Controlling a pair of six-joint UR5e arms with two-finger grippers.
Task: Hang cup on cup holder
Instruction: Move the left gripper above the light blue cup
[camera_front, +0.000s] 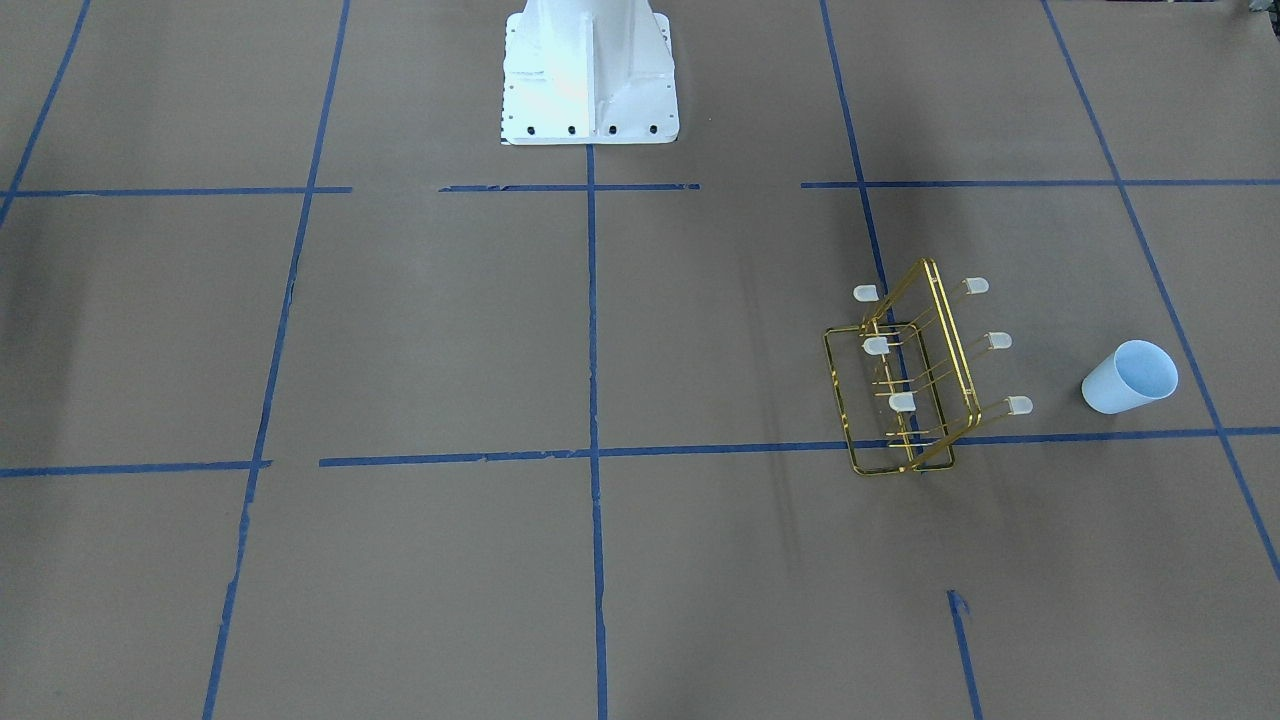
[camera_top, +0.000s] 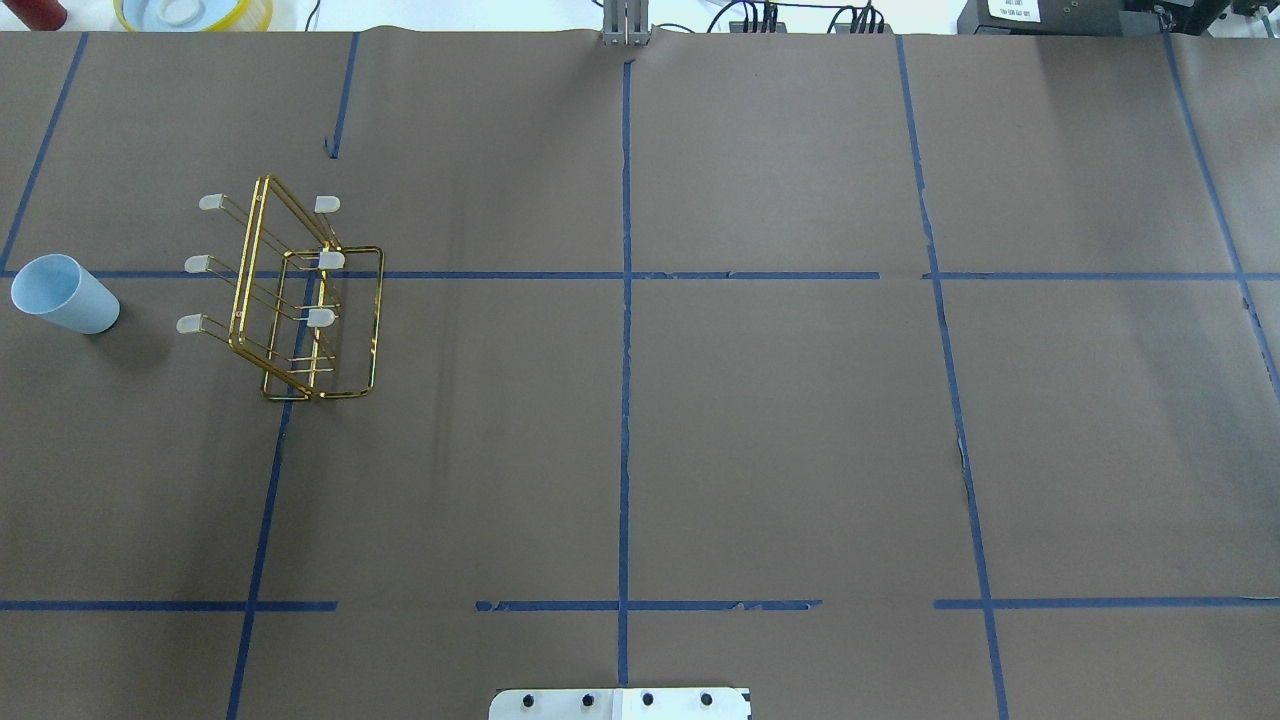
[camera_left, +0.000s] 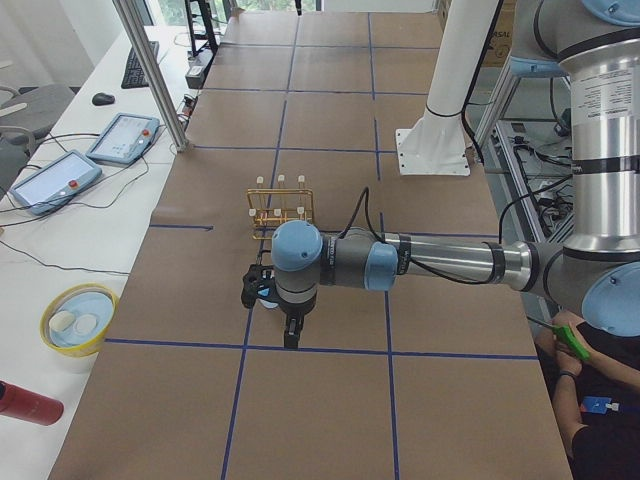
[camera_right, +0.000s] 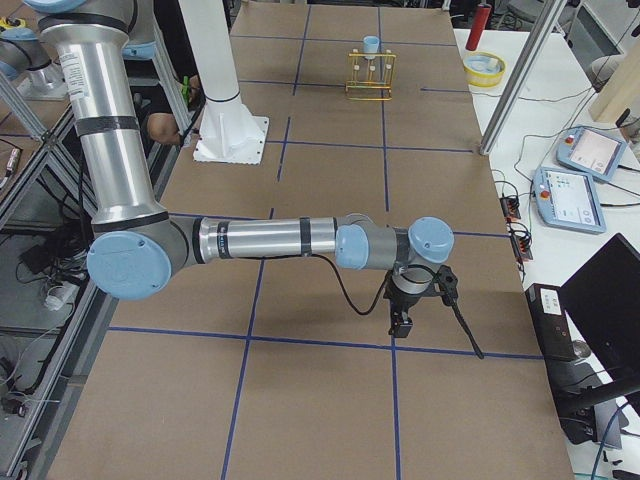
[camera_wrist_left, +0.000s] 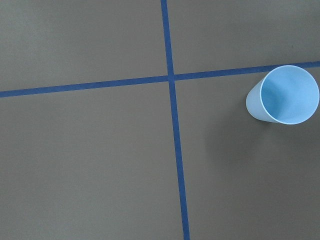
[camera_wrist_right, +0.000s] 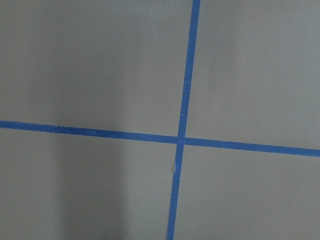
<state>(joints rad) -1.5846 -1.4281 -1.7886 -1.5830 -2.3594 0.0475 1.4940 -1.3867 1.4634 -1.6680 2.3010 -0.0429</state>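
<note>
Left gripper (camera_left: 291, 340): it hangs under the near arm's wrist, above the table (camera_top: 760, 430). Only the side camera shows it, so I cannot tell if the fingers are spread or pressed together.
Right gripper (camera_right: 399, 326): it is high over the table, well apart from both task things. Its state I also cannot tell.
Step in hand: most likely the reach toward the cup (camera_top: 62, 294); nothing is grasped yet.
Doing it well: the left wrist camera has the cup (camera_wrist_left: 283, 95) at its right edge, so the arm should first come over it. The wall is smooth and tapered, so I would pinch one side of the rim and keep the mouth free for a prong.
Cup, look: pale blue-white, plain, no handle, wider at the mouth than at the bottom. It seems to stand upright with the mouth up, and it looks empty.
Cup, place: on the brown paper, on the robot's left side, near the cup holder (camera_top: 290, 300) but not touching it.
Cup holder: thin gold wire, with six slanting prongs with whitish caps, three on each side. All are free.
</note>
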